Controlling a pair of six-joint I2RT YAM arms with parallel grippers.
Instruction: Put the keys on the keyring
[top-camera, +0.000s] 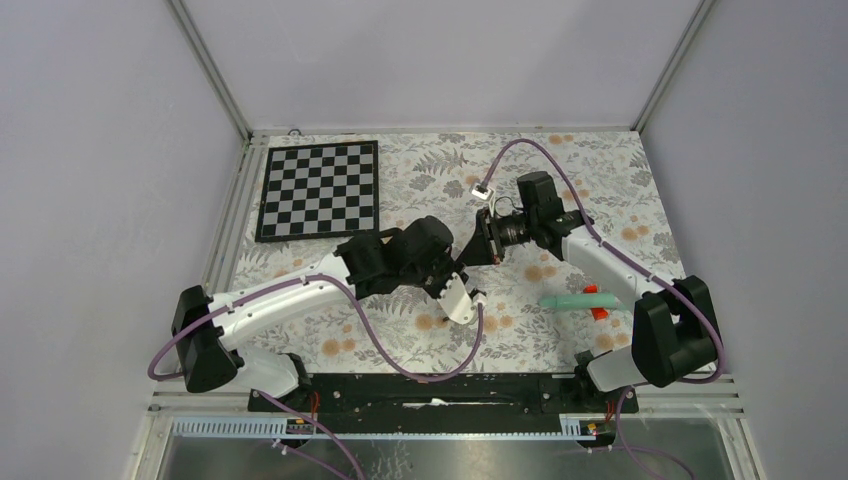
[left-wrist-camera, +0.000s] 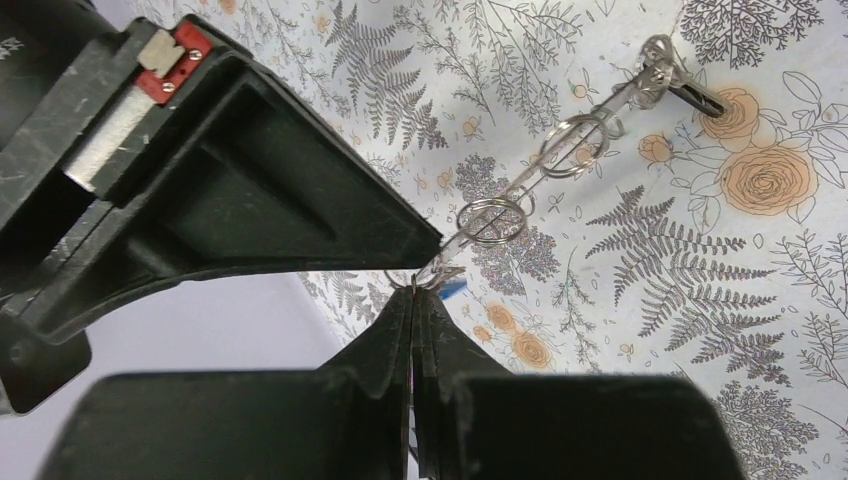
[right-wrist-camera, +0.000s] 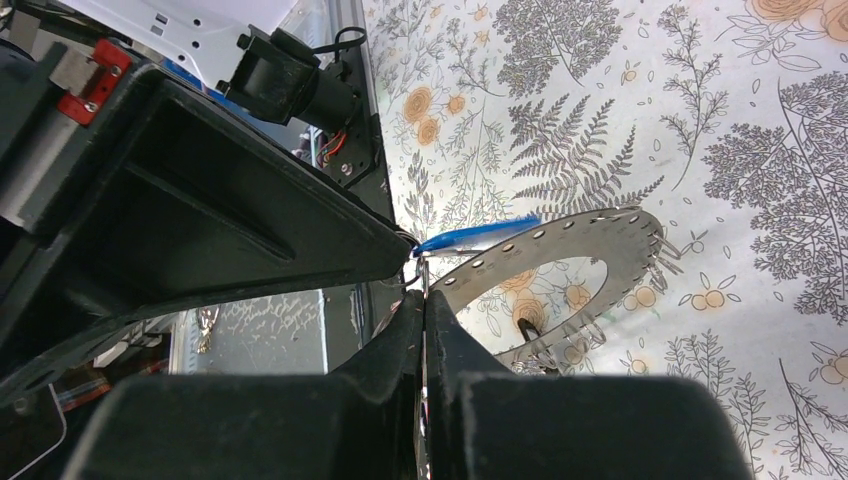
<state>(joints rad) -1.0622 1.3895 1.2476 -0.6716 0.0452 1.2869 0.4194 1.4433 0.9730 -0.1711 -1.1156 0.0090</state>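
Keyring (right-wrist-camera: 600, 232): a flat grey hoop, its band pierced with rows of small holes around a wide hollow centre. It is held clear of the desk (right-wrist-camera: 760, 120) and tilted, with its near edge nipped between the closed right fingers (right-wrist-camera: 445, 345).

Blue-tagged key (right-wrist-camera: 478, 238): the slim blue tag lies along the hoop's upper rim, one end at the fingertips. Its blade is not discernible.

In the left wrist view a thin bright line (left-wrist-camera: 525, 186) runs up and right from the fingertips. It carries two small wire loops (left-wrist-camera: 492, 218) and ends in a fretted metal piece (left-wrist-camera: 655, 78) with a black stub (left-wrist-camera: 702, 98). Whether that stub is the black-tagged key cannot be confirmed.
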